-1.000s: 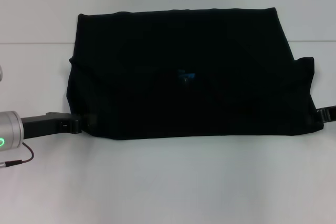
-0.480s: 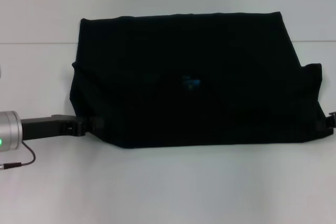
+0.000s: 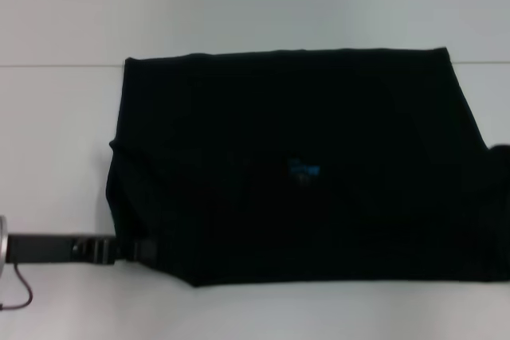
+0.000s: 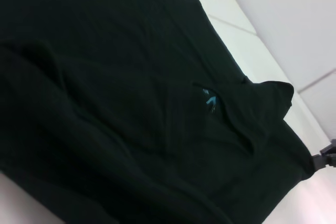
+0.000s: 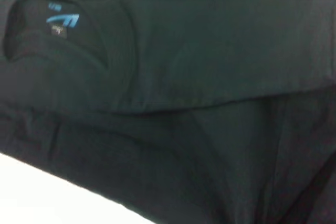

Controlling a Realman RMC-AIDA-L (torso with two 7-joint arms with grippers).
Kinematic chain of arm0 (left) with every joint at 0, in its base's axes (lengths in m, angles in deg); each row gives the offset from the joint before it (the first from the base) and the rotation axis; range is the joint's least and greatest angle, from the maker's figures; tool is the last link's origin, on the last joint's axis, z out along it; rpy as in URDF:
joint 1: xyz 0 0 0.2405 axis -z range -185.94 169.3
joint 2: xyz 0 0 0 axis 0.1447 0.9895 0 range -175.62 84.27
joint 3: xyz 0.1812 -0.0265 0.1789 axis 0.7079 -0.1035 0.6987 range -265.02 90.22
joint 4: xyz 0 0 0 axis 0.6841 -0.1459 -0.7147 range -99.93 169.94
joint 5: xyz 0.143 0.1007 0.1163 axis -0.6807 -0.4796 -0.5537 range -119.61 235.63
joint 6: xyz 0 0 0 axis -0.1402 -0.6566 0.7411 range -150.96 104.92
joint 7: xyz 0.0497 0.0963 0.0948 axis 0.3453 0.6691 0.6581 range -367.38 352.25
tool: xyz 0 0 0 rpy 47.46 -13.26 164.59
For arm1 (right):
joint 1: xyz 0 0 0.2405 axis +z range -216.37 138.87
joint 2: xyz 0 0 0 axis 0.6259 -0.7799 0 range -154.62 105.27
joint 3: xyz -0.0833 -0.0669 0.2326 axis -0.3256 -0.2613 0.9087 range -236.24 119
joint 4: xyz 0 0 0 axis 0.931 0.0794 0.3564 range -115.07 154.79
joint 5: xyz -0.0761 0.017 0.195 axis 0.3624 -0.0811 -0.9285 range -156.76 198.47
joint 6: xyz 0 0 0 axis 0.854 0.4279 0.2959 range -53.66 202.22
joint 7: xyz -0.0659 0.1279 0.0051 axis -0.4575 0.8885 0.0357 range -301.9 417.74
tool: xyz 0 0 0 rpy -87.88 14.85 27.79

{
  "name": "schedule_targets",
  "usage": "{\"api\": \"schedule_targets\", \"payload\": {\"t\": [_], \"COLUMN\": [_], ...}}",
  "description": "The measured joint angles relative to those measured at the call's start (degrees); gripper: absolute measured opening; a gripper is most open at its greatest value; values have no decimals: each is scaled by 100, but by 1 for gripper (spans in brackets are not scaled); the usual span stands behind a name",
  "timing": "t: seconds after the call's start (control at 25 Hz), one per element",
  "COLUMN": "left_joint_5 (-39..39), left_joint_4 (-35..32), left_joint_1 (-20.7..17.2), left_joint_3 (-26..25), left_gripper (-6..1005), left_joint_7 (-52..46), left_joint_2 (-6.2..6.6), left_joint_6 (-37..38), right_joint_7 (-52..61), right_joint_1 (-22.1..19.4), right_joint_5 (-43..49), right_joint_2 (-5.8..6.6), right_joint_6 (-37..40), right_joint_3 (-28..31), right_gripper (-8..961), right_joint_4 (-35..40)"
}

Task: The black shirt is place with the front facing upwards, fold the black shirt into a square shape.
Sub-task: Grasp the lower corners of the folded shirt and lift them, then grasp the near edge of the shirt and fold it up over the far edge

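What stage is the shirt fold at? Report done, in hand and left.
Done: the black shirt already lies as a wide doubled band on the table, blue neck label on top. In hand: the left gripper sits at its near left corner; the right gripper is out of view. Left: the band is still wider than deep, so folds across its width remain.

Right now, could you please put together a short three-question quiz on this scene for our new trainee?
1. True or false: the cream lettering on the black shirt is visible in the head view.
2. What colour is the small neck label? A) red B) blue C) yellow
3. At which corner of the shirt does the left gripper sit in the head view?

Key:
1. False; only black cloth and the blue neck label show.
2. B, blue.
3. The near left corner, at the cloth's edge on the white table.
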Motion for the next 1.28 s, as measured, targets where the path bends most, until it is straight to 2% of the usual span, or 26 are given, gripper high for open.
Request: {"api": "schedule_targets", "payload": {"t": [0.24,0.6,0.84,0.96,1.24,1.28], "left_joint_5": [-647,-1348,-1256,-1096,-552,-446], "left_joint_4": [-92,-204,-185,-168,-33,8], "left_joint_1": [-105,17,124,209,386,402], "left_joint_3": [-251,-279,-326,-501,-1025,-1091], "left_gripper": [26,27,26,26,27,27], "left_joint_7": [-113,-87,-99,-99,-213,-307], "left_joint_2": [11,93,120,175,294,308], "left_joint_6": [585,1551,1497,1460,933,783], "right_joint_7": [-189,-475,-489,-495,-440,-354], "right_joint_1": [-165,-249,-240,-204,-170,-147], "right_joint_5": [513,665,637,546,-332,-676], "right_joint_2": [-20,-47,-50,-44,109,188], "right_joint_6": [674,946,942,952,1012,870], "right_joint_3": [-26,-57,44,346,1030,1259], "right_gripper": [23,24,25,25,26,26], "right_joint_4": [0,-80,-80,-80,-161,-318]}}
